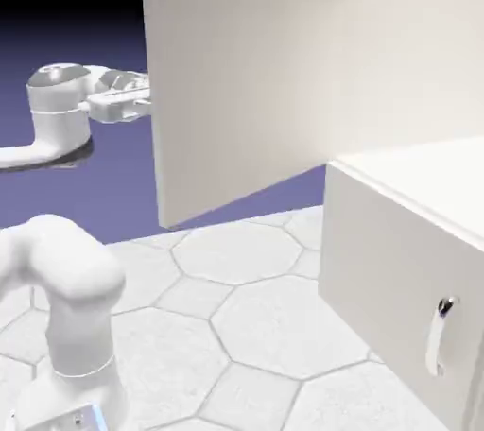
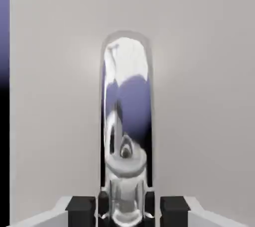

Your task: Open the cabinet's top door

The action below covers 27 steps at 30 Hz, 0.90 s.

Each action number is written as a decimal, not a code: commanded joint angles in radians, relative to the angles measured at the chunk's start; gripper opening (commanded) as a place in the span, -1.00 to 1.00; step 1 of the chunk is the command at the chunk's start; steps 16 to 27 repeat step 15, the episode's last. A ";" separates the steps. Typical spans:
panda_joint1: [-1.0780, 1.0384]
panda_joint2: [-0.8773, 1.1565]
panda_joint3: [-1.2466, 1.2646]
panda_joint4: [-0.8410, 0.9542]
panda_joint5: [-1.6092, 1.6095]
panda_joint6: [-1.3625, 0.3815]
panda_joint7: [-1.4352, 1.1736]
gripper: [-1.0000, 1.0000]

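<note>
Both claw (image 2: 127, 210) fingers tight on handle (image 2: 127, 121)

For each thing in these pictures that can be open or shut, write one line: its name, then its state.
top door: swung wide open.
lower panel: shut.
gripper: shut on the door's silver handle.

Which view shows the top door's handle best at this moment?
The hand view: the silver handle fills the middle, upright against the top door, with the gripper shut on it. In the exterior view the swung-open top door shows only its plain side; its handle and the gripper's tips are hidden behind it.
</note>
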 commanded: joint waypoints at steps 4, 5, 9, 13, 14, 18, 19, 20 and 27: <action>-0.132 0.100 0.144 0.140 0.097 -0.112 0.032 -1.00; -0.168 0.122 0.178 0.176 0.117 -0.140 0.038 -1.00; -0.313 0.190 0.303 0.316 0.182 -0.241 0.055 -1.00; -0.457 0.231 0.415 0.447 0.228 -0.328 0.060 -1.00; -0.493 0.238 0.441 0.478 0.238 -0.349 0.059 -1.00; -0.501 0.240 0.447 0.486 0.240 -0.353 0.059 -1.00; -0.501 0.240 0.447 0.486 0.240 -0.353 0.059 -1.00; -0.501 0.240 0.447 0.486 0.240 -0.353 0.059 -1.00; -0.501 0.240 0.447 0.486 0.240 -0.353 0.059 -1.00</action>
